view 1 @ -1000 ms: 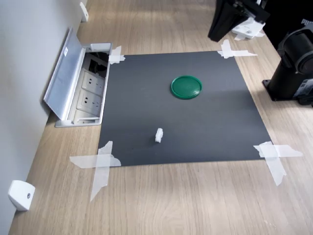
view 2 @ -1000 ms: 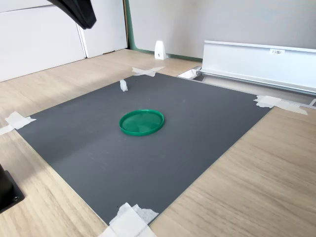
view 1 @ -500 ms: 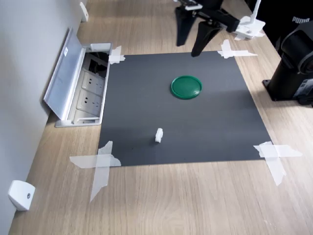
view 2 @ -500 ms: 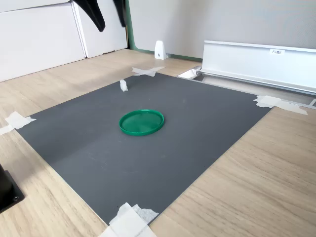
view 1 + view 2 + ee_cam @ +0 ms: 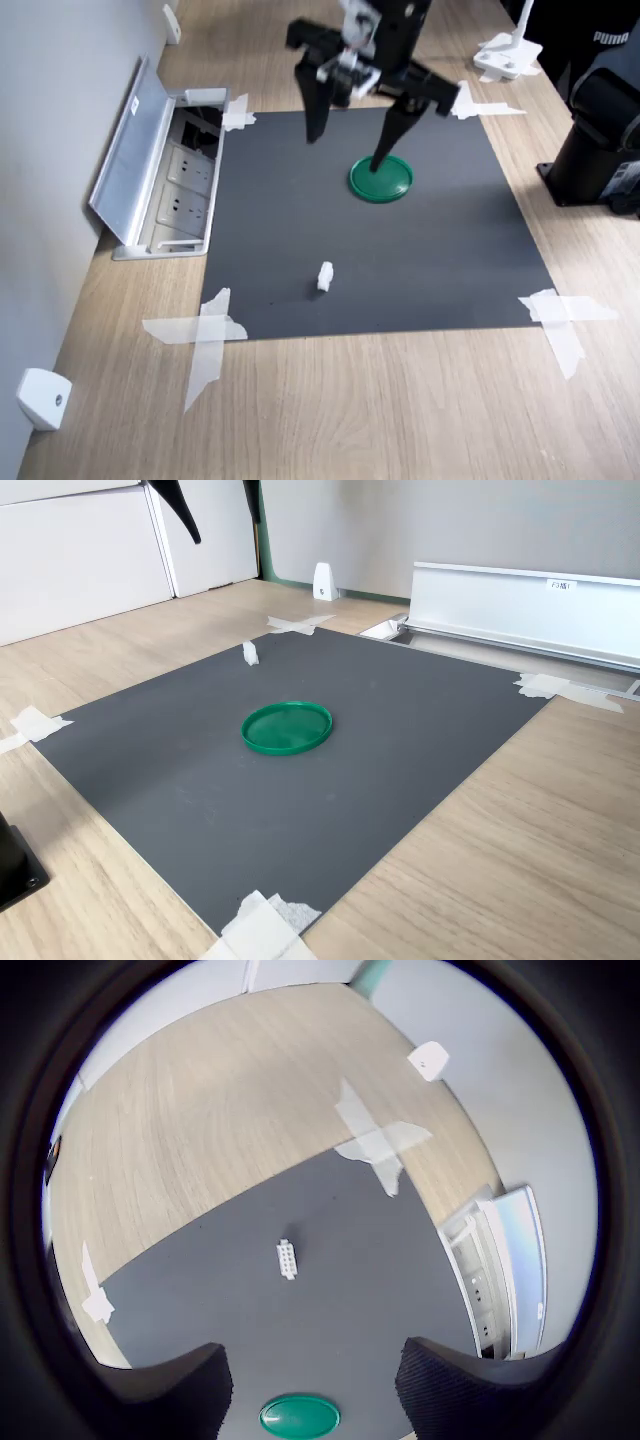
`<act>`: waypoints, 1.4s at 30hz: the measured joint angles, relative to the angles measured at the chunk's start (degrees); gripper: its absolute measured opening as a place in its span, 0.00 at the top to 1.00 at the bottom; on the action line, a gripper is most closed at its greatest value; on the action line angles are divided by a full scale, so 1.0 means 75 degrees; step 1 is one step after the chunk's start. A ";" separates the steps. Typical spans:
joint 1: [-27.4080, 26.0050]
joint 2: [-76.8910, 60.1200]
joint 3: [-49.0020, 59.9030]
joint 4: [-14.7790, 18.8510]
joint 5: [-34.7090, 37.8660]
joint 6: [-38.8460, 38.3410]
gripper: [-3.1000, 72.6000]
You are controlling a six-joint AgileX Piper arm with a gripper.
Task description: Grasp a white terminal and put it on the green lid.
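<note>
Wood-grain tabletop [image 5: 400, 420] carrying a square dark-grey mat [image 5: 300, 200] taped down at its corners with strips of white tape [image 5: 205, 335]. The flat round dark-green plastic lid [image 5: 381, 178] with a raised rim lies on the mat, toward the far edge in the first exterior view and near the mat's centre in the second exterior view [image 5: 287, 727]. The tiny white plastic terminal block [image 5: 324, 276] stands on the mat well apart from the lid, nearer the front edge in the first exterior view; in the second exterior view it sits close to the far left corner [image 5: 250, 653]. The black gripper [image 5: 350, 145] hangs above the mat with its two fingers [image 5: 385, 145] spread wide and nothing between them; in the first exterior view one finger's tip overlaps the lid's rim. In the wrist view both fingers frame the lid [image 5: 299, 1416], with the terminal [image 5: 286, 1259] farther out on the mat. An open silver socket box [image 5: 165, 180] with a raised lid is set into the tabletop beside the mat, at the first exterior view's left. A white rounded wedge-shaped piece [image 5: 42, 397] rests near the wall.
</note>
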 joint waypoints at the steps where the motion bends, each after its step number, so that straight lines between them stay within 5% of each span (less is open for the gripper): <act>1: 0.0050 0.0103 0.0001 -0.0009 -0.0048 -0.0040 0.03; 17: 0.0651 0.1688 -0.0001 -0.0021 -0.1118 -0.0424 0.05; 42: 0.0658 0.2294 0.0445 -0.0165 -0.1677 -0.0444 0.05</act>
